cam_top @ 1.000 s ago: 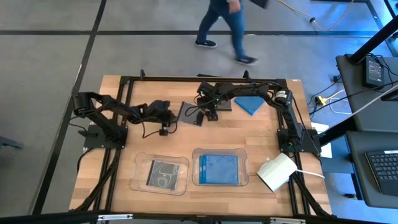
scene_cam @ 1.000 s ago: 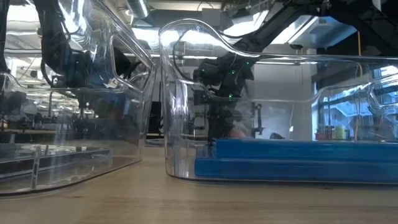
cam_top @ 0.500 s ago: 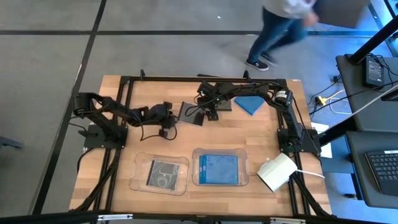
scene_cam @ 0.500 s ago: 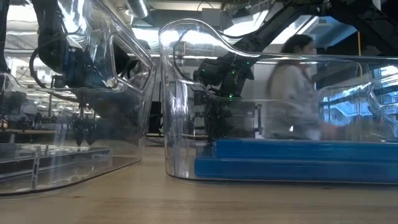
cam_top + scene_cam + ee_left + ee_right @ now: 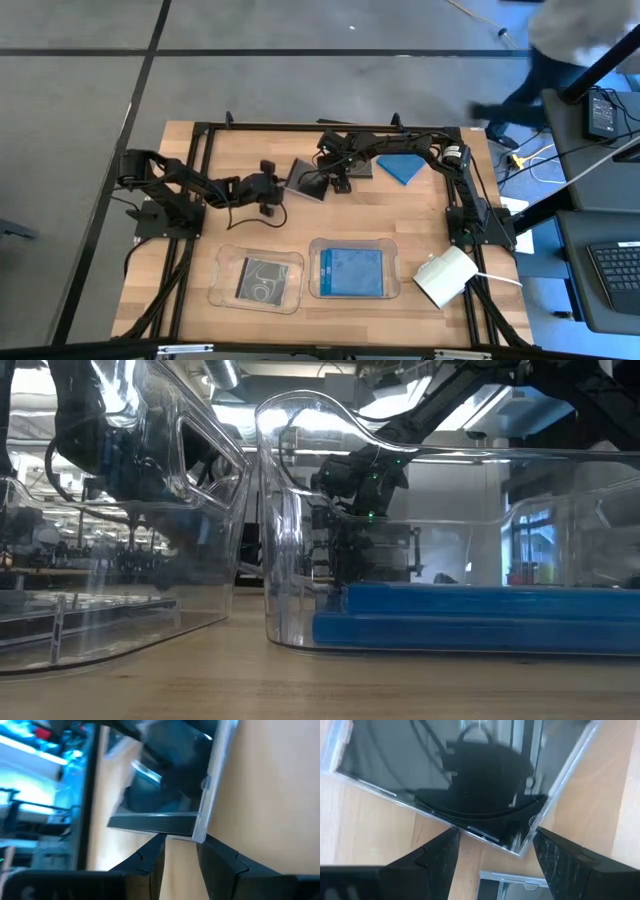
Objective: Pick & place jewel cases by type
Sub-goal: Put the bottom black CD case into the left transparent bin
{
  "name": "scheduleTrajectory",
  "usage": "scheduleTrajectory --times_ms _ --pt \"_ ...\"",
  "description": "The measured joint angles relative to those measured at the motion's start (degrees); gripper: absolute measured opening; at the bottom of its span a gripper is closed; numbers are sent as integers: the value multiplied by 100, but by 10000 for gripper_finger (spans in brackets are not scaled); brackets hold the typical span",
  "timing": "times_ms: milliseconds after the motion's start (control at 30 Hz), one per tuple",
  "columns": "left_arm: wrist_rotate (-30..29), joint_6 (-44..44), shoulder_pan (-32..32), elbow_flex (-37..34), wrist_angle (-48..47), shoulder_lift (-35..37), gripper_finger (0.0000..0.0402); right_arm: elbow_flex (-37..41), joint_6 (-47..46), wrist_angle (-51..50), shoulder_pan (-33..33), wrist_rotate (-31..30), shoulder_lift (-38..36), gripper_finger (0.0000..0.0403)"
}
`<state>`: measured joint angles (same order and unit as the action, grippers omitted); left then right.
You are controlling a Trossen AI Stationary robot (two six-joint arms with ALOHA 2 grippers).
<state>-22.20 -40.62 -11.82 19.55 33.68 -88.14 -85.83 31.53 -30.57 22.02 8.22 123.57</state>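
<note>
A dark jewel case (image 5: 307, 180) lies on the far middle of the table, between my two grippers. My left gripper (image 5: 278, 188) is open at its left edge. In the left wrist view the narrow gap of this gripper (image 5: 182, 842) faces a corner of the case (image 5: 170, 785). My right gripper (image 5: 333, 182) is part open at the case's right side. In the right wrist view the fingers of the right gripper (image 5: 495, 842) straddle an edge of the case (image 5: 460, 775). A blue case (image 5: 403, 167) lies flat farther right. Another dark case (image 5: 358, 168) shows under the right arm. My left gripper comes slanting down from the table's left, with its fingertips (image 5: 157, 842) at the dark case's ridged edge (image 5: 150, 822); I cannot tell whether they touch. My right gripper has one fingertip (image 5: 447, 837) right at the case's edge (image 5: 455, 826); contact cannot be told.
Two clear trays sit near the table's front. The left tray (image 5: 222, 275) holds a dark case (image 5: 262, 278) and the right tray (image 5: 316, 270) holds a blue case (image 5: 352, 271). A white box (image 5: 445, 277) lies at the right front. A person walks beyond the far right corner.
My left gripper has moved a little toward the dark case. The person behind the table has walked to the right.
</note>
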Motion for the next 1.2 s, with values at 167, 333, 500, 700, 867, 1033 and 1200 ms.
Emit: scheduleTrajectory --times_ms 167,333,500,700,867,1033,1200 --pt "-239 -377 119 2 254 4 110 -3 66 -2 -2 -5 0 251" --pt "-551 -730 192 18 563 11 107 -4 70 -4 -2 2 0 251" --pt "-617 -1136 271 31 1028 20 111 -6 154 -12 -6 4 0 251" --pt "-484 -1507 363 44 1486 22 108 -12 216 -23 -11 -5 0 251" --pt "-463 -1745 412 44 1638 13 108 -12 214 -17 -13 -3 2 251" --pt "-463 -2001 434 36 1659 13 111 -12 210 -22 -26 -16 2 251" --pt "-410 -2355 429 26 1888 7 110 -12 224 7 -84 -97 2 251"
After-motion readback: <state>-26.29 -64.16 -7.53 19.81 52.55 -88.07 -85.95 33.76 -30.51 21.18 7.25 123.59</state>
